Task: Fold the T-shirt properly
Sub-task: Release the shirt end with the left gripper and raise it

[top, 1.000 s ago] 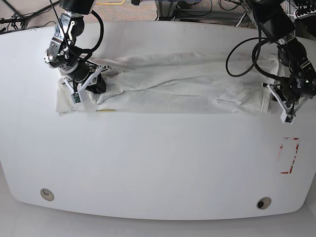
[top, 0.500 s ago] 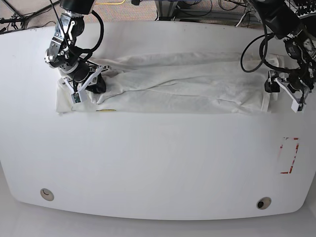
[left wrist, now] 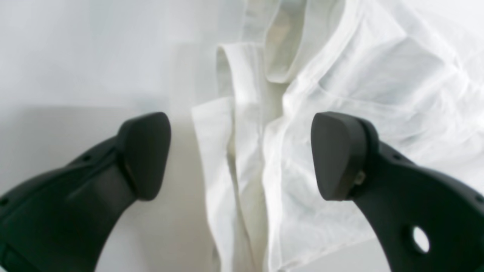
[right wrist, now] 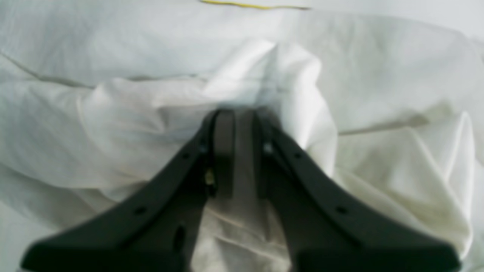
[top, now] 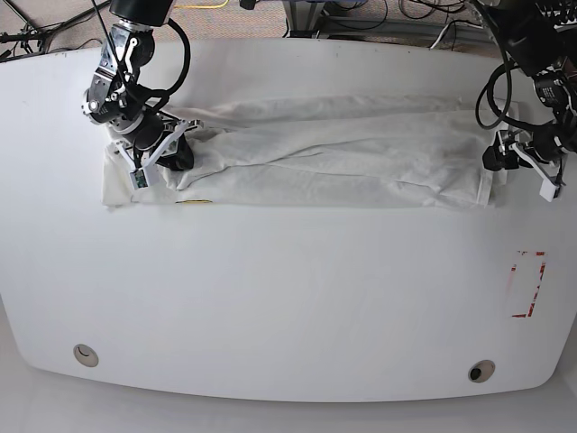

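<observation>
The white T-shirt [top: 325, 153] lies as a long wrinkled band across the far half of the table [top: 288, 289]. My right gripper [top: 176, 153] is at the band's left end, shut on a pinched ridge of cloth [right wrist: 264, 87], its fingertips [right wrist: 223, 132] nearly together. A thin yellow edge of print [right wrist: 253, 5] shows beyond it. My left gripper [top: 516, 162] hovers at the shirt's right end with its jaws wide open. In the left wrist view the left gripper [left wrist: 240, 155] straddles the folded shirt edge [left wrist: 242, 124], and its fingers [left wrist: 145, 151] touch nothing.
A red-outlined rectangle [top: 527, 284] is marked on the table near the right edge. Two round holes [top: 86, 354] [top: 480, 371] sit near the front edge. Cables and stands [top: 361, 13] crowd the space behind the table.
The left gripper opened, let go of the shirt's right end and drew back toward the far right. That end now lies flat. The right arm has not moved.
</observation>
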